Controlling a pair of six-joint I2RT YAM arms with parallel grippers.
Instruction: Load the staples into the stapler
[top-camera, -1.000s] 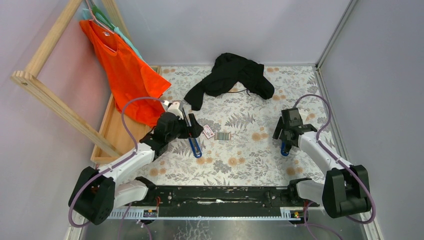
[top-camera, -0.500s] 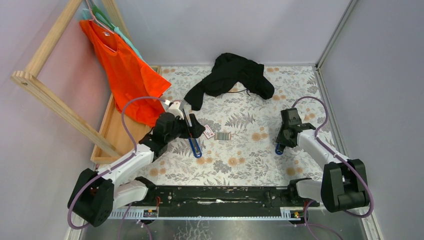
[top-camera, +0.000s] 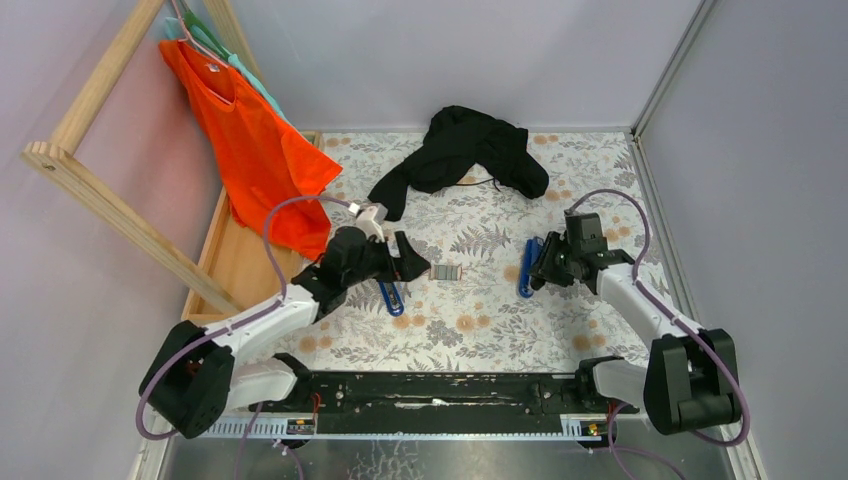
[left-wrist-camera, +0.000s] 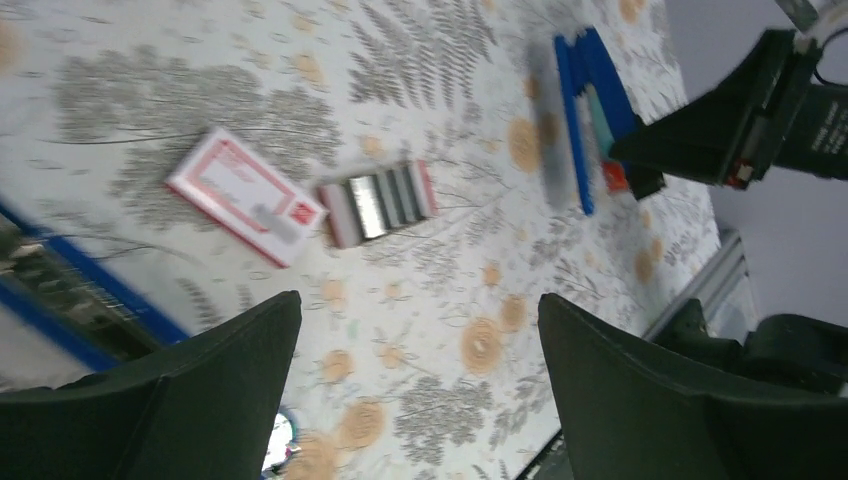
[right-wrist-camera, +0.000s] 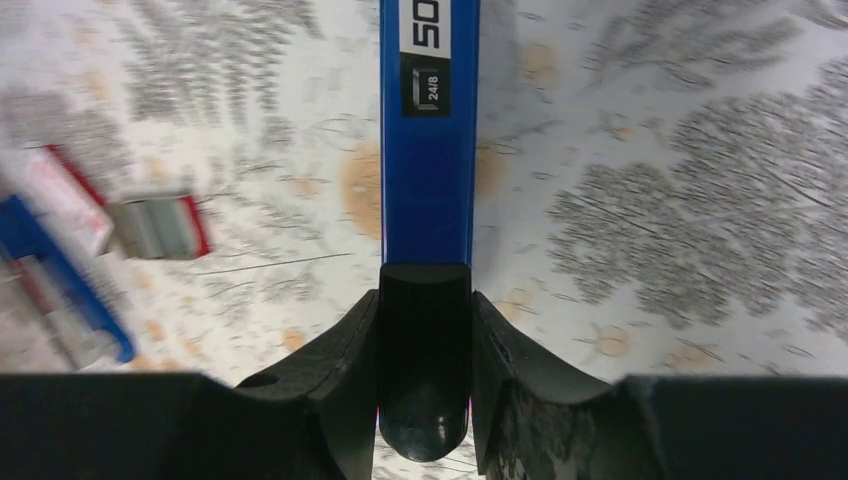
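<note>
My right gripper (right-wrist-camera: 428, 300) is shut on the black rear end of a blue stapler (right-wrist-camera: 428, 130), which points away from it. From above, this stapler (top-camera: 527, 268) is right of centre and the right gripper (top-camera: 541, 266) holds its near end. The staples lie at centre: a small grey-silver tray (top-camera: 447, 272) (left-wrist-camera: 380, 202) (right-wrist-camera: 158, 227) and beside it a white-and-red box (left-wrist-camera: 245, 195) (right-wrist-camera: 60, 195). My left gripper (left-wrist-camera: 420, 305) is open and empty, hovering just left of the tray (top-camera: 408, 262).
A second blue stapler (top-camera: 390, 297) (right-wrist-camera: 60, 290) lies on the floral mat under the left arm. At the back lies a black garment (top-camera: 460, 150). An orange shirt (top-camera: 250, 140) hangs on a wooden rack (top-camera: 100, 200) at the left, above a wooden tray (top-camera: 228, 265).
The right gripper closed on the blue stapler and carried it left toward the centre. The left gripper shifted right, over the box.
</note>
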